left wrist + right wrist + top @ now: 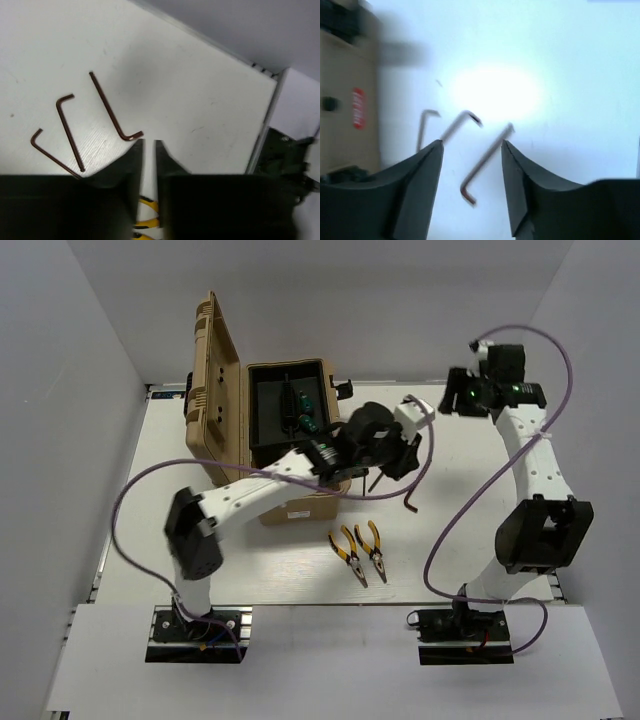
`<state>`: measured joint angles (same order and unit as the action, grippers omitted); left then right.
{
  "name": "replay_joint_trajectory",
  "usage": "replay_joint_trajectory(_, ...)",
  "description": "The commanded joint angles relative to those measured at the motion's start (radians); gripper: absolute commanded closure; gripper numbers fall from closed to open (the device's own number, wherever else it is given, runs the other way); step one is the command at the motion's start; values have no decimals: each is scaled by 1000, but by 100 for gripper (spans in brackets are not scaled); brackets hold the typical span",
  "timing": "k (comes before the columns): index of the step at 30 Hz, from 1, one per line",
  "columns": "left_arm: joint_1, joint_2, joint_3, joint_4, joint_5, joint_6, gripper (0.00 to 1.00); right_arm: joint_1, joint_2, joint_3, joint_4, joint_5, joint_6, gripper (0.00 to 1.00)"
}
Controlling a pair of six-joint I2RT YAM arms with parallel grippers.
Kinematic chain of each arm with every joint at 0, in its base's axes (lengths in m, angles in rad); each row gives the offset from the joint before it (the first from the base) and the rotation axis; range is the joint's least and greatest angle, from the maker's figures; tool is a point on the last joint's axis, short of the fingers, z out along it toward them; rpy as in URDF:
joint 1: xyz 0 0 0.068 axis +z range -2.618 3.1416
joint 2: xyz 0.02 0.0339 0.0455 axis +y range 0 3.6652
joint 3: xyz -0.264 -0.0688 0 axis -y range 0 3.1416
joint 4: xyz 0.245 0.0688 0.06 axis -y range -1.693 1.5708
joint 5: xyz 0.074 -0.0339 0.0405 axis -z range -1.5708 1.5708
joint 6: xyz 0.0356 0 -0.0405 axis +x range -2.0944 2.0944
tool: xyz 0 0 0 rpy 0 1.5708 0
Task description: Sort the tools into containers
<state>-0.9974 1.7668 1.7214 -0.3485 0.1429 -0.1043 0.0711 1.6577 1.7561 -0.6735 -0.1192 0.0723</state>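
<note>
The tan toolbox (290,502) stands open with its lid (215,390) upright. Green-handled screwdrivers (305,410) lie in its black interior. Two yellow-and-black pliers (360,553) rest on the table near the front. Three dark hex keys (112,110) (70,132) (50,152) lie side by side to the right of the box. One hex key (412,495) shows clearly from above. My left gripper (395,455) (148,142) hovers over them, jaws almost together and holding nothing. My right gripper (450,402) (472,145) is open above the blurred hex keys (487,167).
The toolbox side (345,100) with a red label fills the left of the right wrist view. The table's right edge (262,135) and the right arm's base (290,160) lie beyond the keys. White walls enclose the table.
</note>
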Motion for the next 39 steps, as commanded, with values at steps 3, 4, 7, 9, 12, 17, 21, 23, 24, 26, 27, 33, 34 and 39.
replay_joint_trajectory(3, -4, 258, 243, -160, -95, -63, 39, -178, -154, -265, -133, -123, -6, 46)
replay_joint_trajectory(4, -4, 361, 348, -191, -115, -73, 39, -189, -171, -338, -123, -135, 0, 65)
replay_joint_trajectory(7, -4, 506, 473, -233, -169, -115, 38, -232, -280, -462, -66, -168, 15, 87)
replay_joint_trajectory(9, -4, 561, 513, -242, -187, -136, 38, -252, -344, -525, -37, -177, 24, 87)
replay_joint_trajectory(12, -4, 627, 546, -254, -221, -146, 38, -284, -386, -601, -5, -186, 40, 87)
replay_joint_trajectory(17, -4, 651, 494, -233, -212, -146, 38, -330, -392, -656, 20, -243, 52, 87)
replay_joint_trajectory(21, -4, 674, 494, -208, -201, -155, 38, -349, -383, -664, 15, -286, 55, 87)
replay_joint_trajectory(23, -4, 684, 503, -208, -192, -155, 38, -353, -386, -670, 18, -293, 55, 87)
replay_joint_trajectory(24, -4, 698, 515, -208, -192, -155, 38, -359, -392, -676, 22, -296, 58, 87)
replay_joint_trajectory(26, -4, 715, 529, -208, -192, -164, 39, -361, -392, -681, 23, -315, 58, 87)
replay_joint_trajectory(27, -4, 730, 538, -217, -201, -164, 39, -364, -394, -682, 28, -321, 60, 87)
replay_joint_trajectory(33, -4, 773, 549, -227, -238, -173, 42, -375, -407, -698, 35, -359, 64, 87)
replay_joint_trajectory(34, -4, 773, 549, -227, -262, -173, 43, -379, -414, -702, 37, -364, 66, 87)
replay_joint_trajectory(39, -4, 793, 549, -245, -312, -183, 47, -389, -421, -705, 40, -387, 70, 86)
